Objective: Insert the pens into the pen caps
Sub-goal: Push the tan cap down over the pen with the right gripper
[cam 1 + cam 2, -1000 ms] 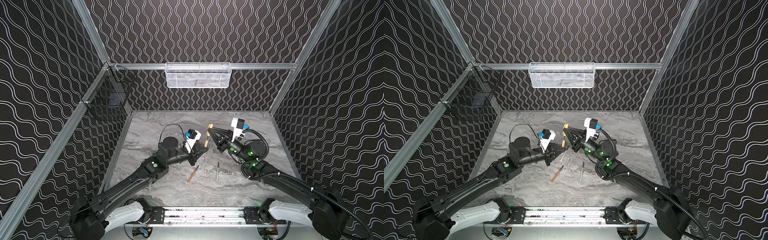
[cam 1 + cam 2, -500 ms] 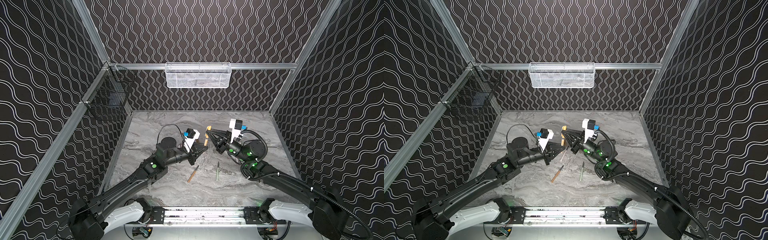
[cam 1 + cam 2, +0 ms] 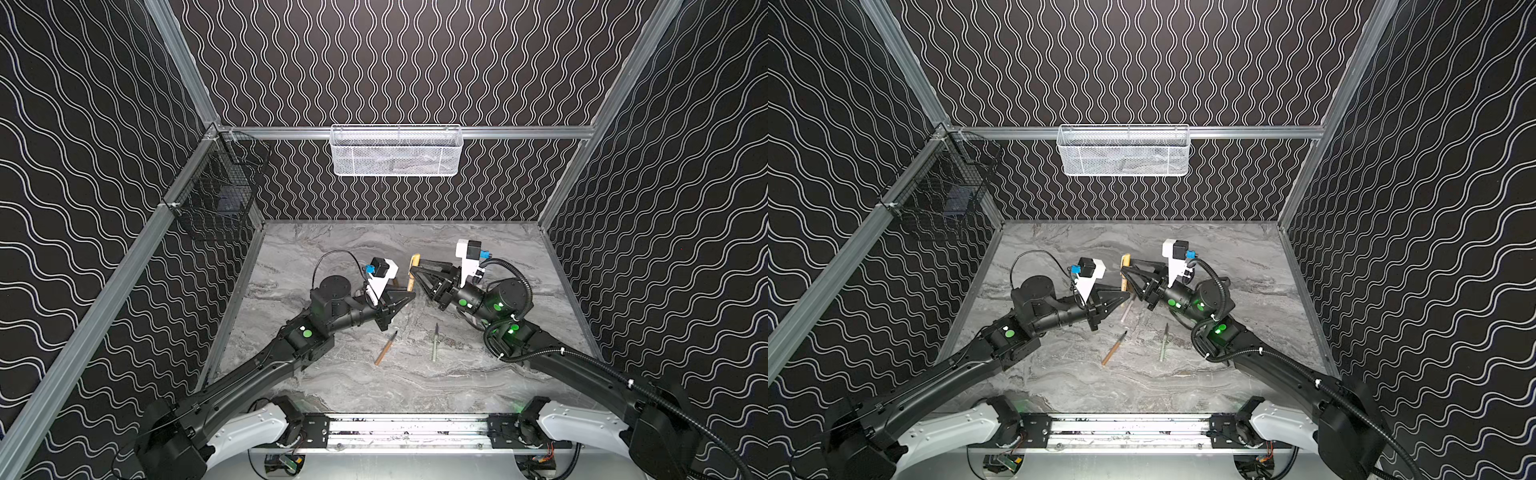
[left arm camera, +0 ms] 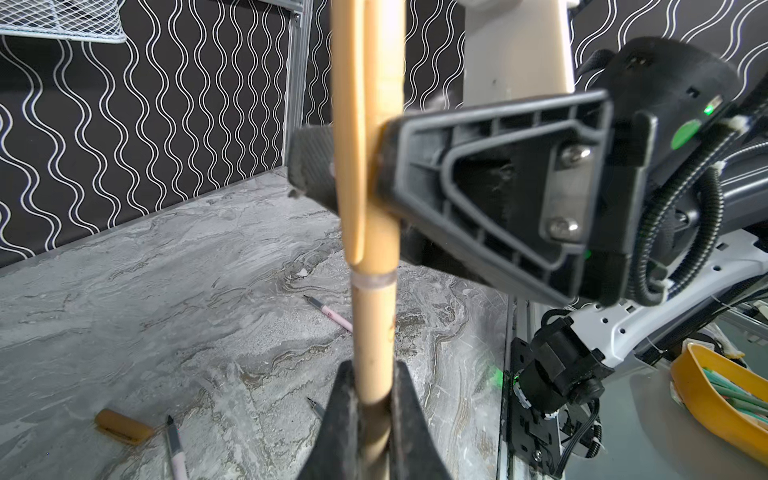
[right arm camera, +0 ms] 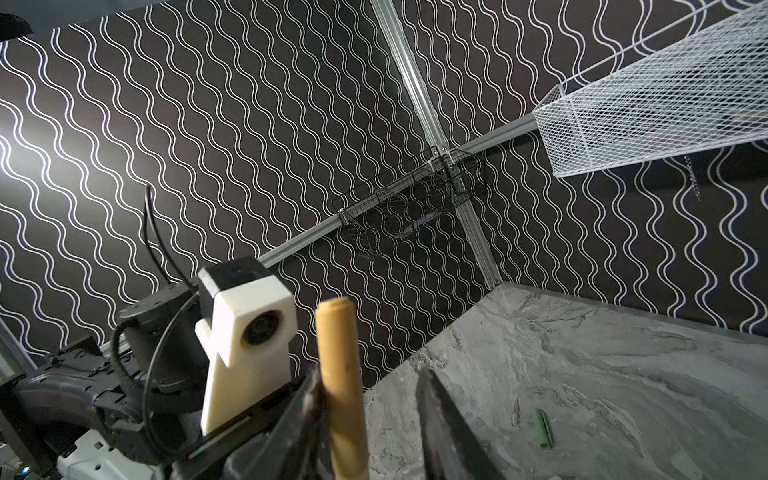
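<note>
While the left hand (image 4: 372, 376) is clamped on the lower barrel of the tan pen (image 4: 372, 328), held upright above the table (image 4: 166, 270), the right hand (image 3: 415, 267) stands part open around the cap (image 5: 338, 353) seated on its top end, one jaw touching it, the other clear.

Tabletop (image 3: 332, 386) is grey marble-look, smooth with a soft sheen. The tan-orange pen (image 4: 372, 332) is smooth matt plastic. Right hand (image 4: 357, 166) is matt black ribbed plastic with shiny metal screws (image 4: 575, 153). White basket (image 3: 395, 166) is painted wire mesh.
</note>
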{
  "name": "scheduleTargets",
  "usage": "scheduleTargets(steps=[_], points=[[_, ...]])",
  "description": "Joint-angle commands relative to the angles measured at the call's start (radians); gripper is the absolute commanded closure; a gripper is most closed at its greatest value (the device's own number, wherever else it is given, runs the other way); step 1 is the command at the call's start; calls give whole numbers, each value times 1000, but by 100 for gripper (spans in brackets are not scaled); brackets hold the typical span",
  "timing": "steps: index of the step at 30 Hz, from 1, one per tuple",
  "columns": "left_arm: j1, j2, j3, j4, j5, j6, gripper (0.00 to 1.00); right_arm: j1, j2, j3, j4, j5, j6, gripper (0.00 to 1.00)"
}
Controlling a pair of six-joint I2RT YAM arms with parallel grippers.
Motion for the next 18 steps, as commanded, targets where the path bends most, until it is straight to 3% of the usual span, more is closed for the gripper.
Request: scheduleTargets(steps=[1, 9, 15, 18], points=[[0, 8, 11, 45, -1, 13, 100, 0, -35, 20, -86, -9, -21, 52], [1, 15, 4, 33, -56, 54, 100, 0, -122, 83, -350, -5, -98, 42], [1, 37, 20, 2, -77, 69, 100, -3, -137, 198, -609, 6, -219, 47], [0, 42, 22, 1, -76, 72, 100, -5, -127, 256, -702, 109, -239, 50]])
